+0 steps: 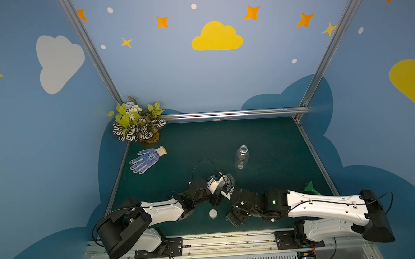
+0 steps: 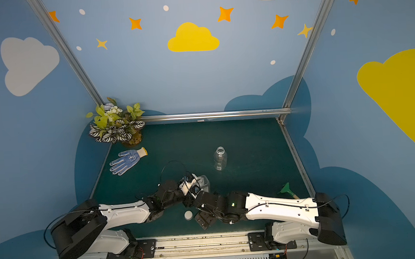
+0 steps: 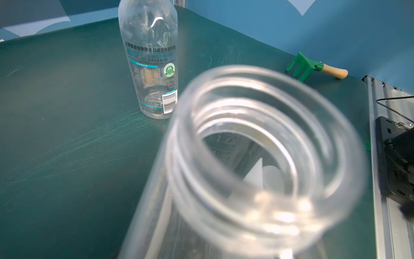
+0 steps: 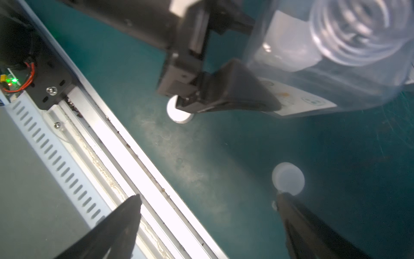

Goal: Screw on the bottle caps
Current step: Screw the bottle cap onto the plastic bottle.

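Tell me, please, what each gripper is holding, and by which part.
The left gripper straddles the labelled body of the rectangular bottle, below the neck; whether it clamps cannot be told. The right gripper is open, holding nothing.

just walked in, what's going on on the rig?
Cap-screwing job, and neither bottle has a cap on yet. The left end effector is around the flat-sided bottle, with one finger against its label and the neck open. I can't tell whether it is actually gripping. The right end effector hangs open over the table, with one fingertip right beside a loose white cap. The other cap also lies on the table. The round bottle stands uncapped further back.
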Tool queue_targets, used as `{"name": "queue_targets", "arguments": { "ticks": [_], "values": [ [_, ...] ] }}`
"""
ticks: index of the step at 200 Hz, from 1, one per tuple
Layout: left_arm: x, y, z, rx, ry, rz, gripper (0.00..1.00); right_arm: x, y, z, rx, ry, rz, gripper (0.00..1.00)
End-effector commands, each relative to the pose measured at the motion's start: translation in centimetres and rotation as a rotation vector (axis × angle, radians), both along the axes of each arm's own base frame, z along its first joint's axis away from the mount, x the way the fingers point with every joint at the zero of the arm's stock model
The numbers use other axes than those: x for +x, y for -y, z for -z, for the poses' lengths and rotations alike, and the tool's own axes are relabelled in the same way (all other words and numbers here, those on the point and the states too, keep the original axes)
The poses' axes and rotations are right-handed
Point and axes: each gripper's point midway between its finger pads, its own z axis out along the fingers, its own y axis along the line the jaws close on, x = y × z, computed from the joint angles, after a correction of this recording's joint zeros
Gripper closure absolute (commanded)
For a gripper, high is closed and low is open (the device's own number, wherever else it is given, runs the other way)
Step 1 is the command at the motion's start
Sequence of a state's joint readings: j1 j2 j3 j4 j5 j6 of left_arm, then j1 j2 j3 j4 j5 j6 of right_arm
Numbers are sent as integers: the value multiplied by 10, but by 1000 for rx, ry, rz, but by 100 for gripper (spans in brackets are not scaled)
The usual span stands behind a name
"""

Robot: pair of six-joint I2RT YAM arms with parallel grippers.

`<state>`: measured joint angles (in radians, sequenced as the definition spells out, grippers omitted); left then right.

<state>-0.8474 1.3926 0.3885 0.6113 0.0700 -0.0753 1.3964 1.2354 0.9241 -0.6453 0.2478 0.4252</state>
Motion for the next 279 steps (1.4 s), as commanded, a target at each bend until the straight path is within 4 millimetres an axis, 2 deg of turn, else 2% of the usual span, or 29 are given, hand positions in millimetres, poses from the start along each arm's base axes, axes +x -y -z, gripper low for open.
{"name": "queue_targets", "arguments": {
  "ticks": [1, 34, 92, 122, 176, 214, 247, 279],
  "values": [
    [-2, -4, 3, 11, 3, -6, 30, -2, -24, -14, 72, 71, -16, 2],
    [4, -6, 1, 10, 24, -39, 37, -16, -35, -8, 72, 86, -56, 2],
    [12, -15, -4, 18, 69, -100, 49, -30, -39, 9, 44, 78, -97, 2],
    [17, -19, -11, 29, 106, -127, 52, -32, -41, 15, 64, 76, -94, 2],
    [21, -24, -6, 54, 120, -155, 55, -28, -37, 22, 72, 92, -68, 2],
    [20, -20, -3, 47, 101, -142, 46, -20, -38, 26, 46, 119, -17, 2],
    [17, -17, -3, 33, 85, -125, 34, -17, -38, 37, -5, 120, 12, 2],
    [15, -17, -3, 29, 74, -121, 27, -19, -42, 49, -16, 102, 28, 5]
  ]
}}
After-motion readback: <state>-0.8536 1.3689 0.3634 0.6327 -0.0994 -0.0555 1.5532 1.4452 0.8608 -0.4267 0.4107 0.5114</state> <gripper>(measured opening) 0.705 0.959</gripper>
